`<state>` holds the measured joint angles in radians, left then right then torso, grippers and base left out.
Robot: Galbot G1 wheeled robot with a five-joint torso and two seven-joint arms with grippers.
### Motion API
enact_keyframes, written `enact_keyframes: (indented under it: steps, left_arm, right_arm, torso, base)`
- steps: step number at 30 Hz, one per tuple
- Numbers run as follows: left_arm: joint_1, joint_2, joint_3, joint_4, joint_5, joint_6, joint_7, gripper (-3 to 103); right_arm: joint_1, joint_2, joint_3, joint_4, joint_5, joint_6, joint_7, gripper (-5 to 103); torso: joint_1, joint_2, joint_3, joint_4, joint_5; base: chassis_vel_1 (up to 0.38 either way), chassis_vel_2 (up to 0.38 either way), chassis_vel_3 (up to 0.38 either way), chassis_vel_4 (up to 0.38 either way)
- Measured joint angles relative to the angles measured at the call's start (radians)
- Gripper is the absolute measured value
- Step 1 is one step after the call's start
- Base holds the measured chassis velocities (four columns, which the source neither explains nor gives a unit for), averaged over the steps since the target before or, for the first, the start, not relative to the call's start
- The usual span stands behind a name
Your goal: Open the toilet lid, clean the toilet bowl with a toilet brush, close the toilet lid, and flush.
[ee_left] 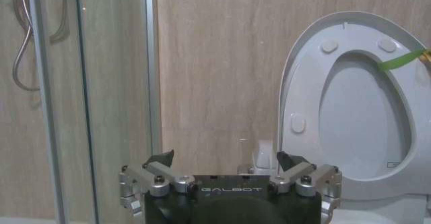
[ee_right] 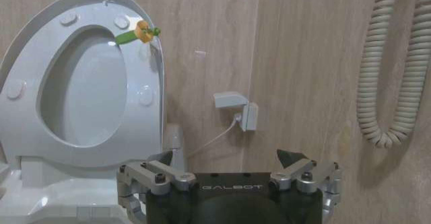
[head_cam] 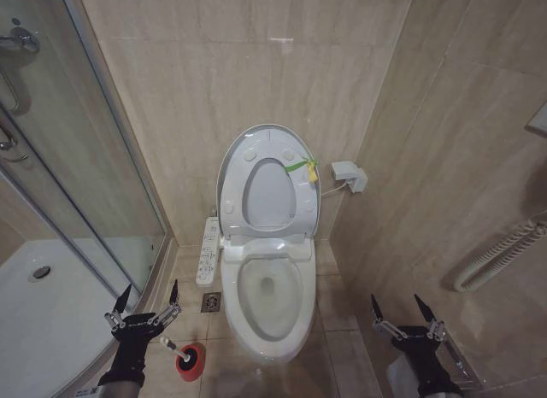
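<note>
Brush handle leans toward our left gripper point(head_cam: 144, 306), whose fingers are spread and empty; the toilet brush point(head_cam: 178, 352) stands in its red holder point(head_cam: 191, 362) just below it. Our right gripper point(head_cam: 400, 311), also spread, is well apart across the toilet bowl point(head_cam: 267, 302); the toilet lid point(head_cam: 267, 178) is up.

The beige tiled floor point(head_cam: 338, 308) fills the lower middle of the head view. On it stands the white toilet bowl point(head_cam: 269, 300), centre frame. Just left of the bowl's base sits a square floor drain point(head_cam: 211, 302). Lower left, the red brush holder point(head_cam: 191, 362) rests on the tiles with the toilet brush point(head_cam: 176, 348) in it, beside the curved shower tray edge point(head_cam: 154, 283).
</note>
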<state>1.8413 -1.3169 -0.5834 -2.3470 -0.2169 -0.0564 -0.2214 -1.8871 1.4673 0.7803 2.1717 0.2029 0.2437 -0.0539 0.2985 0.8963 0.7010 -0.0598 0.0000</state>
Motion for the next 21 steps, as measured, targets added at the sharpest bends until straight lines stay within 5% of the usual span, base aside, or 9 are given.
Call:
enact_keyframes:
  steps: [21]
  left_arm:
    - [0.000, 0.000, 0.000, 0.000, 0.000, 0.000, 0.000, 99]
  right_arm:
    - [0.000, 0.000, 0.000, 0.000, 0.000, 0.000, 0.000, 100]
  torso:
    - [0.000, 0.000, 0.000, 0.0000, 0.0000]
  base:
    - [0.000, 0.000, 0.000, 0.000]
